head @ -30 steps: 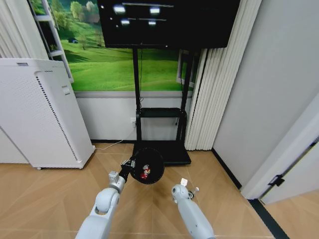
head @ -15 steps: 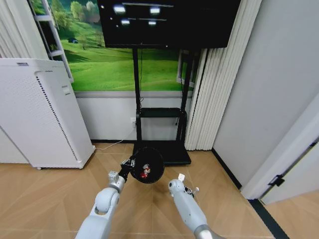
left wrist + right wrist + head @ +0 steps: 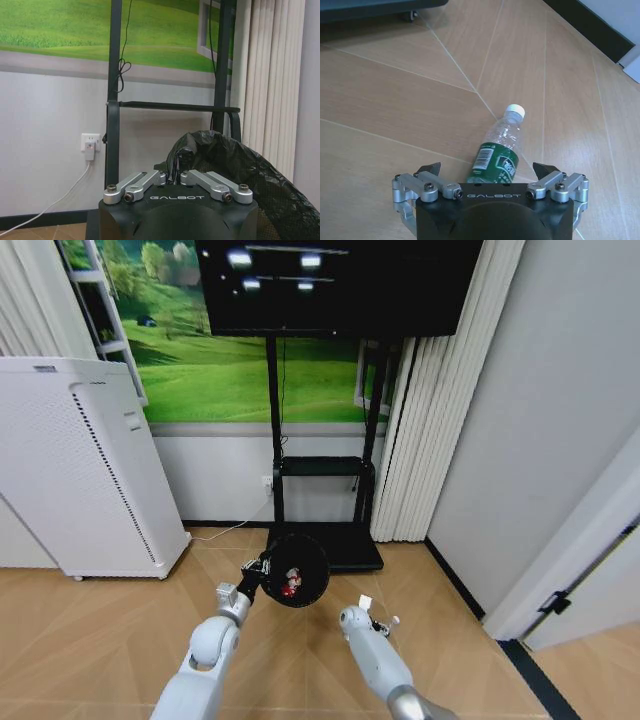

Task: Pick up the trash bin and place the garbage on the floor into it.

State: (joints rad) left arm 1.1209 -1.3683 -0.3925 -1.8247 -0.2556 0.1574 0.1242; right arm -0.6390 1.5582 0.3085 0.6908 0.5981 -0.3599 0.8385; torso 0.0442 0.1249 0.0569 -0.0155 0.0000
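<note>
The left gripper (image 3: 262,567) holds the bin (image 3: 298,572) up above the wooden floor (image 3: 100,630), in front of the black TV stand (image 3: 322,490). Its fingers are closed on the rim of the bin, and in the left wrist view the left gripper (image 3: 172,176) pinches the edge of the black liner (image 3: 235,165) between its two metal fingers. The bin is tilted, so that its mouth faces the head camera, and inside it lie red-and-white scraps (image 3: 290,586). The right gripper (image 3: 375,620) is low over the floor, to the right of the bin and apart from it. In the right wrist view the right gripper (image 3: 488,169) has its fingers spread wide, one on each side of the bottle (image 3: 497,150). The bottle lies on its side on the floor, with the white cap (image 3: 515,110) pointing away from the gripper and the green label end just between the open fingertips. The fingers are not touching the bottle, as far as can be seen. A white appliance (image 3: 80,470) stands at the left by the wall, well apart from both arms.
</note>
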